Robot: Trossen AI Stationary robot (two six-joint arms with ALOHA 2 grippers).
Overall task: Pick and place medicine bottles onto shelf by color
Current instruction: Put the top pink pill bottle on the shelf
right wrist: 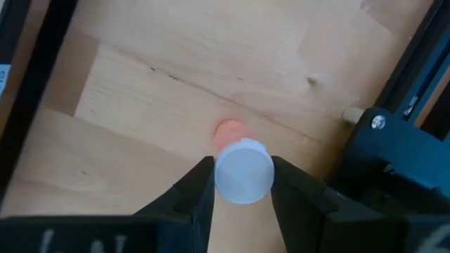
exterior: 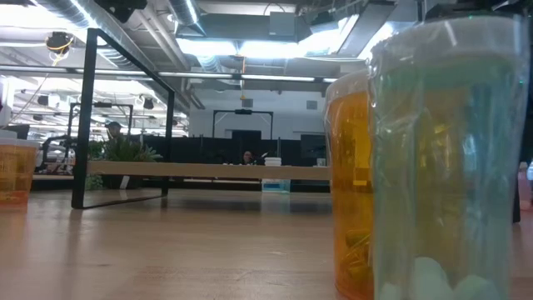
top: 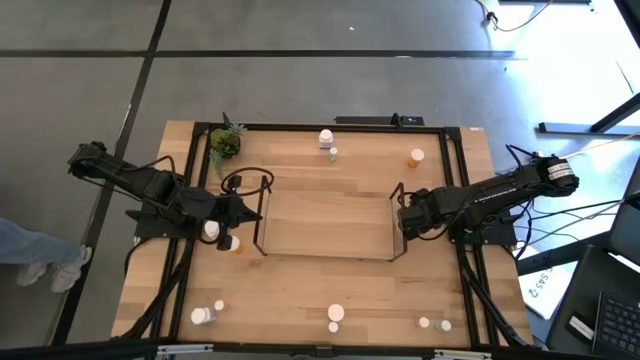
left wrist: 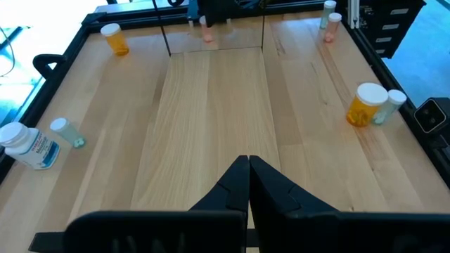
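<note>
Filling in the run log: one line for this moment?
left end effector: shut, empty, over shelf | right end effector: straddling pink bottle | grip unconfirmed

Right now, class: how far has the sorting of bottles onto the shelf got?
Done: nothing; the black wire shelf with its wood surface holds no bottles. In hand: the right tool straddles a small pink white-capped bottle. Left: the orange bottle and the others scattered on the table.

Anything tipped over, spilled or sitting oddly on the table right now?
Nothing: the large white bottle stands upright near the table edge, beside a small teal bottle. The others in view stand upright. No spill shows. The right gripper brackets a white-capped pink bottle.
</note>
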